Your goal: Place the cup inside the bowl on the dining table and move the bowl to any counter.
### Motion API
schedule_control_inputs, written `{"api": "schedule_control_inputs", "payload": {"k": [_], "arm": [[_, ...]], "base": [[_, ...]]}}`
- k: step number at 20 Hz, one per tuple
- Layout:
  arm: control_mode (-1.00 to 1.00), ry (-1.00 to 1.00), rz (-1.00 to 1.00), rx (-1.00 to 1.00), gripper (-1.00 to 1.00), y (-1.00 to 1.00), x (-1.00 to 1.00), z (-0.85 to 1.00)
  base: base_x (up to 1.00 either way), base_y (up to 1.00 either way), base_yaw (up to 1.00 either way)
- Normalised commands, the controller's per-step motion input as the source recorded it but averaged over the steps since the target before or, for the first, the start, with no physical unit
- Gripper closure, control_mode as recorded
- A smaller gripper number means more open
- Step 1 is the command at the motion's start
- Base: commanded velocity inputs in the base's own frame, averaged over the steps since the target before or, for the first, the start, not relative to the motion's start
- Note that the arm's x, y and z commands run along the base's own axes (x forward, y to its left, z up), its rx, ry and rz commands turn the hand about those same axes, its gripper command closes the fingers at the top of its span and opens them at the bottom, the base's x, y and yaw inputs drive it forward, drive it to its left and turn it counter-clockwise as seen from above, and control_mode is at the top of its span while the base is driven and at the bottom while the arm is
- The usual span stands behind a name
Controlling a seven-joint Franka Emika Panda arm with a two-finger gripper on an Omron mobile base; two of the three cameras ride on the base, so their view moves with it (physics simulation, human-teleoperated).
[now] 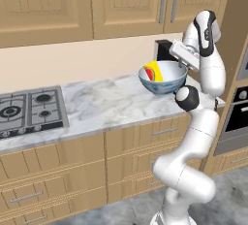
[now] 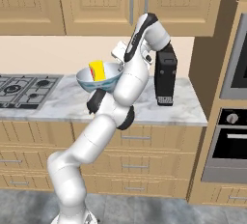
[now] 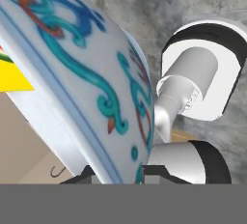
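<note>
Bowl held up off the worktop, arm at its 3 o'clock rim. Yellow cup sits inside, sticking above the rim. Black coffee machine stands on the worktop at 3 o'clock of the arm. Hob at far 9 o'clock. Oven at 4 o'clock.

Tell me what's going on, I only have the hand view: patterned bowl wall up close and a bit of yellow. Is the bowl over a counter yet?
Observer: Not yet. The bowl hangs over the floor, in front of the counter, not set down.
Operator: Is the cup in it?
Observer: The cup, yellow with a red patch, sits inside the bowl.
Operator: Anything close by?
Observer: A black coffee machine stands just right of the arm; the gas hob lies far left.
Operator: Grip okay?
Observer: The gripper is shut on the bowl's rim.
</note>
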Motion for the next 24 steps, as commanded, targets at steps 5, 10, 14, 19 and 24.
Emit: {"api": "schedule_control_inputs", "payload": {"k": [5, 10, 14, 19, 24], "arm": [[1.00, 0.00, 0.00, 0.00, 1.00, 0.00, 0.00, 0.00], [1.00, 0.00, 0.00, 0.00, 1.00, 0.00, 0.00, 0.00], [1.00, 0.00, 0.00, 0.00, 1.00, 0.00, 0.00, 0.00], [1.00, 0.00, 0.00, 0.00, 1.00, 0.00, 0.00, 0.00], [-1.00, 0.00, 0.00, 0.00, 1.00, 0.00, 0.00, 0.00]], "base": [[0.21, 0.05, 0.00], [0.00, 0.00, 0.00], [0.00, 0.00, 0.00], [0.00, 0.00, 0.00], [0.00, 0.00, 0.00]]}}
